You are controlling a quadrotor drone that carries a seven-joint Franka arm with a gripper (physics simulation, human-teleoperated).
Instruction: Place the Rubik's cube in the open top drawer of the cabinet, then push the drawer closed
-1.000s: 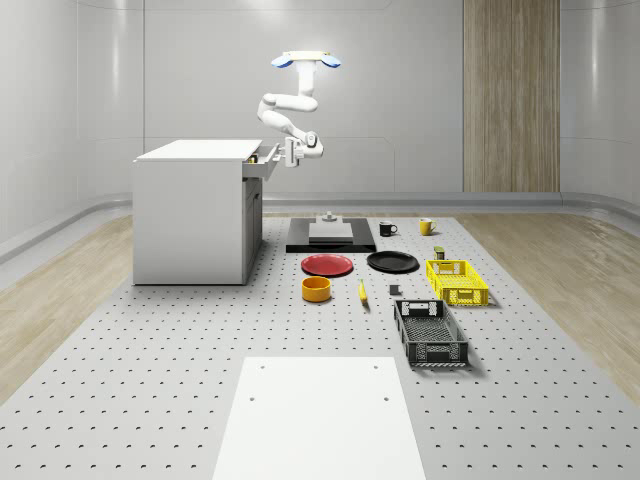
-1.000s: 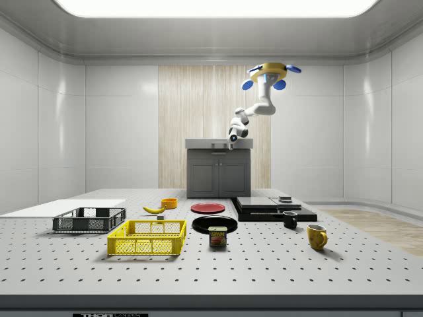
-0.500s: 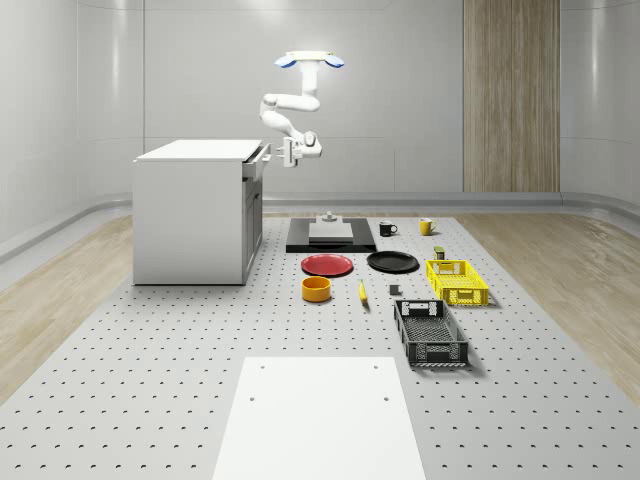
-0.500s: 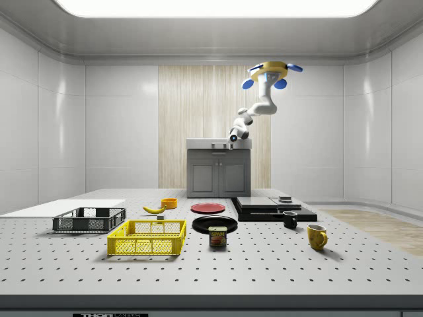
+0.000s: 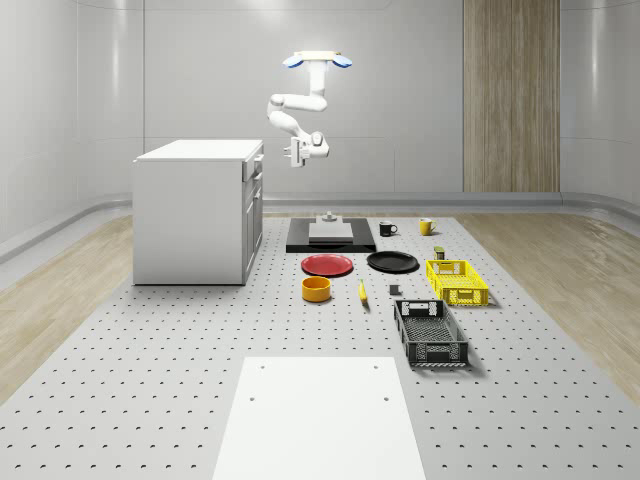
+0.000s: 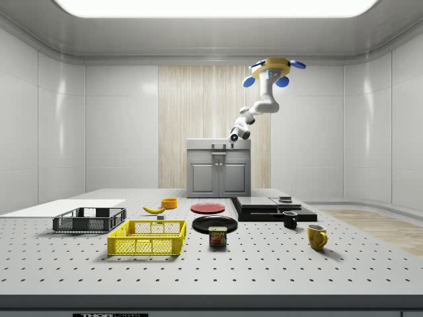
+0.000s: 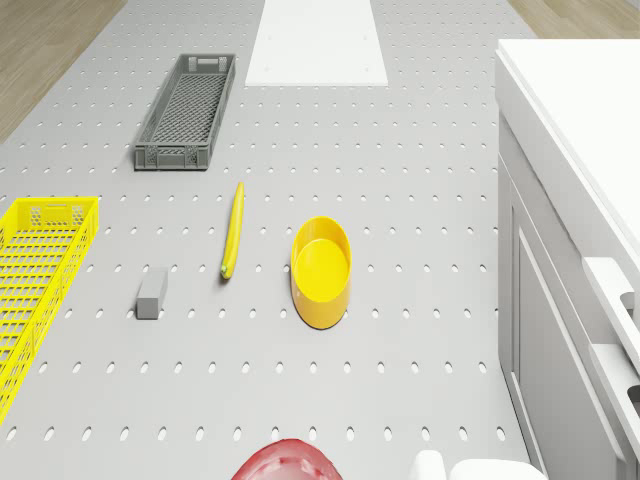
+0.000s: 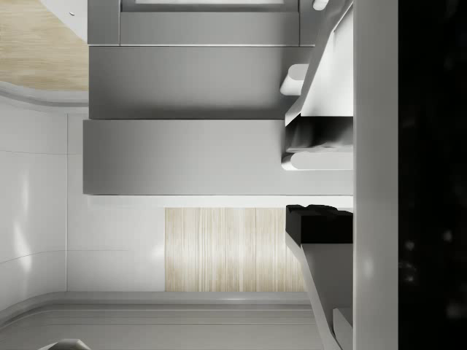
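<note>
Hovering beside the white box-shaped cabinet (image 5: 196, 210), near the perforated grey worktop's (image 5: 150, 380) far edge, the blue-rotored white drone (image 5: 318, 61) holds its tool (image 5: 299, 152) just off the cabinet's top drawer (image 5: 254, 163), which lies toward the whole-scene view's left of the tool. That drawer looks flush, apparently shut. Whether the tool is spread, I cannot tell.

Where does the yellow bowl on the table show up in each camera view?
Whole-scene view: the yellow bowl sits just in front of the red plate, on the banana's left.
Side view: the bowl sits behind the banana, left of the red plate.
Drone view: the bowl lies between the banana and the cabinet.
Shared landmark: the banana.
</note>
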